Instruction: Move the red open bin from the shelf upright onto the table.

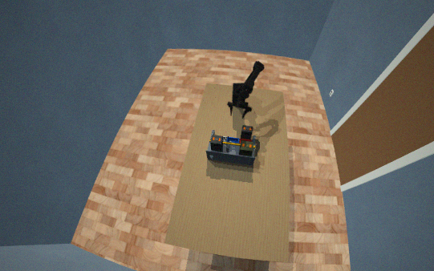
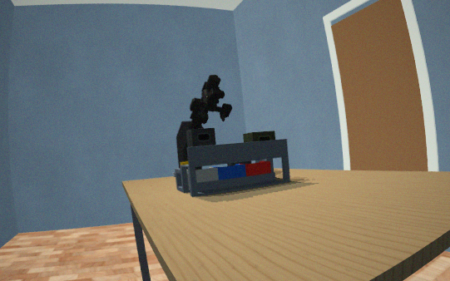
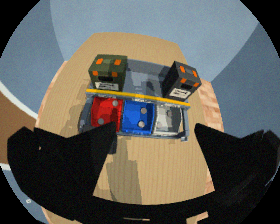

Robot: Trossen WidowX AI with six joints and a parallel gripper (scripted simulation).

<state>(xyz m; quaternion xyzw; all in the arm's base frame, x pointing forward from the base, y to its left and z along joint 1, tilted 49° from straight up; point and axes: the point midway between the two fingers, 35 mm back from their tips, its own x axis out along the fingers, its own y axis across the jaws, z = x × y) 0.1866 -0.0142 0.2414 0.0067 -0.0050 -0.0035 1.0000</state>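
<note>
The red bin (image 1: 245, 139) (image 2: 258, 168) (image 3: 108, 111) sits upright in the lower level of the grey shelf (image 1: 230, 159) (image 2: 237, 150), at the end beside the blue bin. The wrist view shows its open top and two grey round parts inside. My gripper (image 1: 237, 115) (image 3: 157, 127) is wide open and empty. It hangs above the table (image 1: 229, 216) (image 2: 308, 216) on the arm's side of the shelf, apart from the bins. In the wrist view its left finger reaches close to the red bin's near edge; the right finger is beyond the grey bin.
A blue bin (image 2: 231, 171) (image 3: 137, 117) and a grey bin (image 2: 207, 175) (image 3: 166, 119) share the lower level. A green box (image 1: 247, 147) (image 3: 107, 70) and a dark box (image 1: 217, 143) (image 3: 182, 80) stand on top. Another dark box (image 1: 247, 131) stands before the red bin. A yellow bar (image 3: 139, 96) crosses above the bins.
</note>
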